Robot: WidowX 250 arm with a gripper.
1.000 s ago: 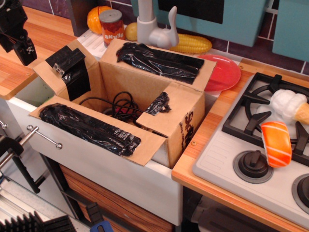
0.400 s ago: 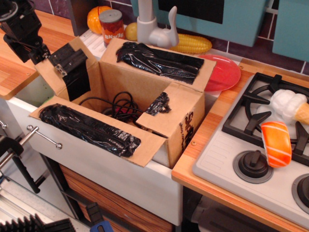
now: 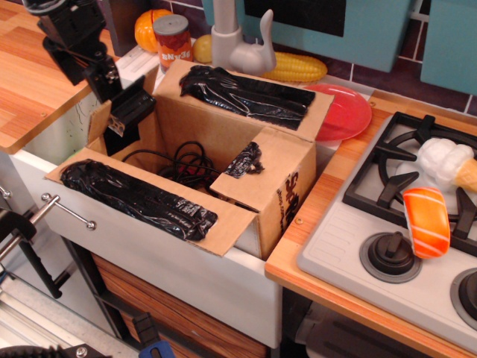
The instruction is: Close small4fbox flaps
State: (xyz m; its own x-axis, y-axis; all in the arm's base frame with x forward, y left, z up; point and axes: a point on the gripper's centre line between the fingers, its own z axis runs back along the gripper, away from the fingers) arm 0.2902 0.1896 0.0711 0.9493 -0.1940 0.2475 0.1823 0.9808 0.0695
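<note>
The small4fbox (image 3: 287,198) is a brown cardboard box standing in the white sink, with black cables (image 3: 179,160) inside. The back long flap (image 3: 246,93) and the front long flap (image 3: 141,200) lie folded outward, each with black tape. The right short flap (image 3: 250,168) leans inward over the opening. The left short flap (image 3: 123,112) stands nearly upright. My black gripper (image 3: 103,74) is at the upper left, against the outer side of the left short flap. Its jaws are not clear to see.
A grey faucet (image 3: 235,41), a red can (image 3: 173,41), an orange fruit (image 3: 145,26) and a corn cob (image 3: 298,68) stand behind the box. A red plate (image 3: 346,112) lies at its right. The stove (image 3: 402,224) holds a toy sushi (image 3: 426,220). A metal rail (image 3: 67,212) sticks out front.
My gripper has moved right and toward the box. The left short flap has swung from leaning outward up to nearly upright.
</note>
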